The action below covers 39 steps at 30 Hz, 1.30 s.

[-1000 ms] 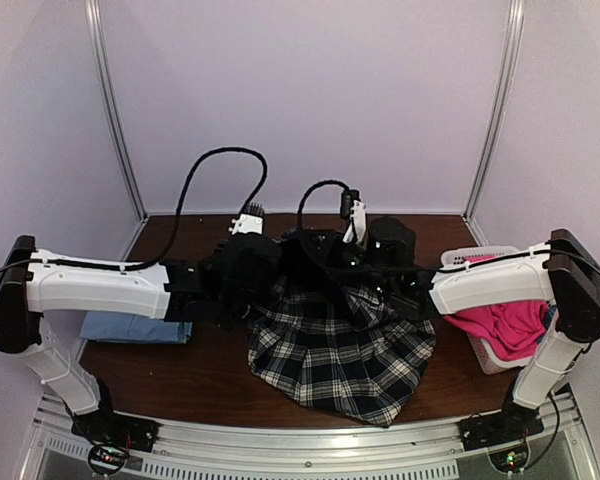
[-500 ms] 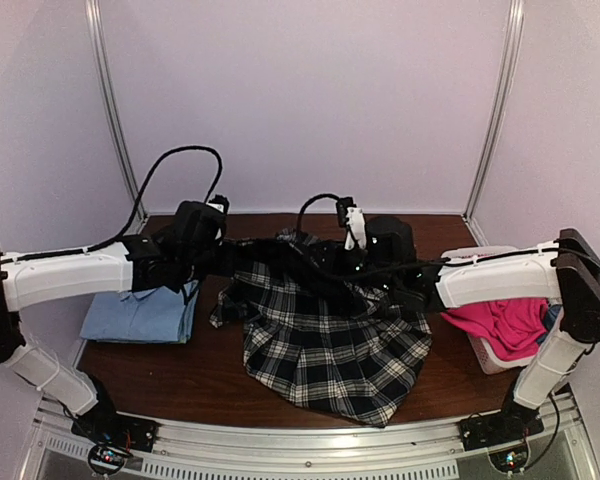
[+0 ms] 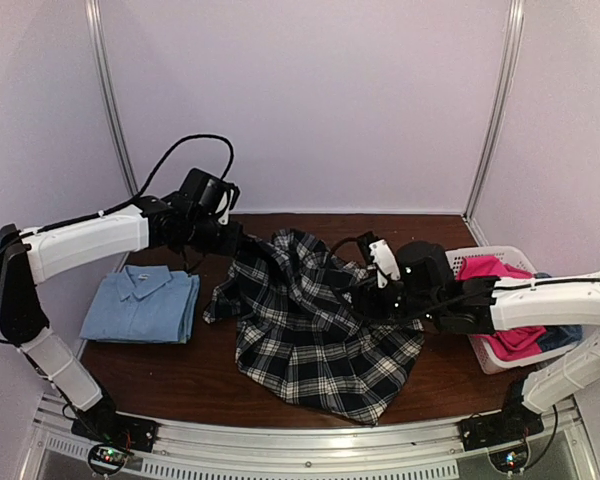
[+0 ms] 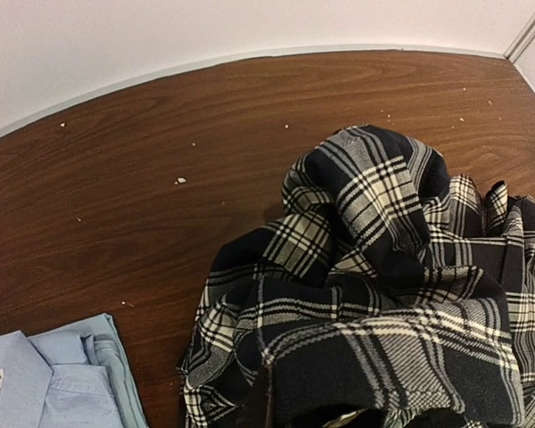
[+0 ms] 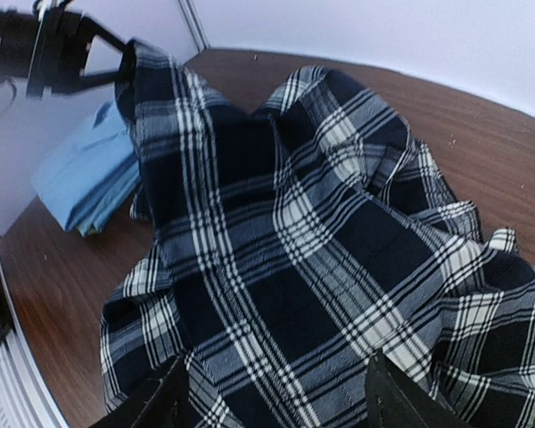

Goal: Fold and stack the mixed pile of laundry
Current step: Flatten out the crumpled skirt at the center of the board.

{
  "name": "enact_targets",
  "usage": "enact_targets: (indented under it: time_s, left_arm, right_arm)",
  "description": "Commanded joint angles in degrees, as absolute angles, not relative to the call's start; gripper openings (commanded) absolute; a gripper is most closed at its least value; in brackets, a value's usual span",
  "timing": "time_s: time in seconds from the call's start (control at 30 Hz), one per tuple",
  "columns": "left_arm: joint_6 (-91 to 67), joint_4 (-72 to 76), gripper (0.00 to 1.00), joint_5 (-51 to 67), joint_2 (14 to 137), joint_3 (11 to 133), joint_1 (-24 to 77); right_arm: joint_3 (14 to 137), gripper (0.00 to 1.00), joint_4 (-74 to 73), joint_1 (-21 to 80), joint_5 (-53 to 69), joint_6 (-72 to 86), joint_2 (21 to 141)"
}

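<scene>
The black-and-white plaid shirt (image 3: 315,325) lies spread and rumpled across the middle of the table. My left gripper (image 3: 236,241) is shut on its far left edge and holds that edge lifted; in the left wrist view the plaid shirt (image 4: 383,294) drapes over the fingers and hides them. My right gripper (image 5: 281,401) hovers open just above the plaid shirt (image 5: 294,259), nothing between its fingers (image 5: 165,399). In the top view the right gripper (image 3: 368,292) is over the shirt's right part. A folded light blue shirt (image 3: 140,305) rests at the left. Hot-pink trousers (image 3: 492,272) sit in the basket.
The white lattice basket (image 3: 488,352) stands at the table's right edge, with a duller blue cloth (image 3: 562,336) beside the pink one. The light blue shirt (image 4: 45,383) lies close to the plaid shirt's left edge. Bare brown table (image 3: 180,375) shows at the front left.
My left gripper has shut on the plaid shirt's edge. The right gripper has opened, let the shirt go and pulled back to the right.
</scene>
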State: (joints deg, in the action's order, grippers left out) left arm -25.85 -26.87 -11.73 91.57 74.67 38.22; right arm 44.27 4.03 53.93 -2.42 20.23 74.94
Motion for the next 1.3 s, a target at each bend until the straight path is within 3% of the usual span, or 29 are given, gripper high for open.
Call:
enact_targets:
  time_s: [0.0,0.07,0.17,0.27,0.53,0.63,0.77,0.83,1.07,1.27]
  left_arm:
    - [-25.8,-27.5,0.0,-6.8,93.2,76.9,37.0]
    - [-25.8,-27.5,0.0,-6.1,93.9,77.2,36.9]
    - [-25.8,-27.6,0.0,-6.0,93.9,77.2,36.8]
    - [-25.8,-27.6,0.0,-6.2,93.7,77.0,36.8]
    - [-26.0,-28.5,0.0,-10.2,91.8,75.3,36.7]
    - [-25.1,-29.3,0.0,-12.0,90.5,74.8,36.3]
    - [-20.5,-29.7,0.0,-13.3,89.3,74.0,36.1]
    - [-18.4,-30.9,0.0,-14.5,89.1,74.2,36.0]
    - [-10.1,-32.1,0.0,-10.6,86.8,73.4,35.2]
    - [-1.0,-40.0,0.0,4.4,89.5,77.2,32.9]
  right_arm:
    - [43.4,0.66,-3.8,60.9,-10.7,23.0,77.9]
    - [43.5,0.69,-4.8,63.8,-14.7,24.6,80.6]
    - [44.6,0.9,-5.9,66.4,-21.6,26.5,84.9]
    - [45.3,0.98,-3.7,66.6,-26.5,28.0,88.4]
    - [56.8,0.99,-13.3,65.6,-44.7,31.1,101.2]
    - [55.3,0.89,-15.8,64.2,-47.4,32.7,95.1]
    - [50.8,0.46,-12.6,58.3,-45.6,29.0,83.4]
    - [49.2,0.39,-12.6,53.2,-44.1,27.0,80.2]
    - [47.7,0.35,-13.1,37.9,-37.4,20.5,74.7]
    - [49.7,0.35,-13.8,32.2,-21.8,12.6,74.0]
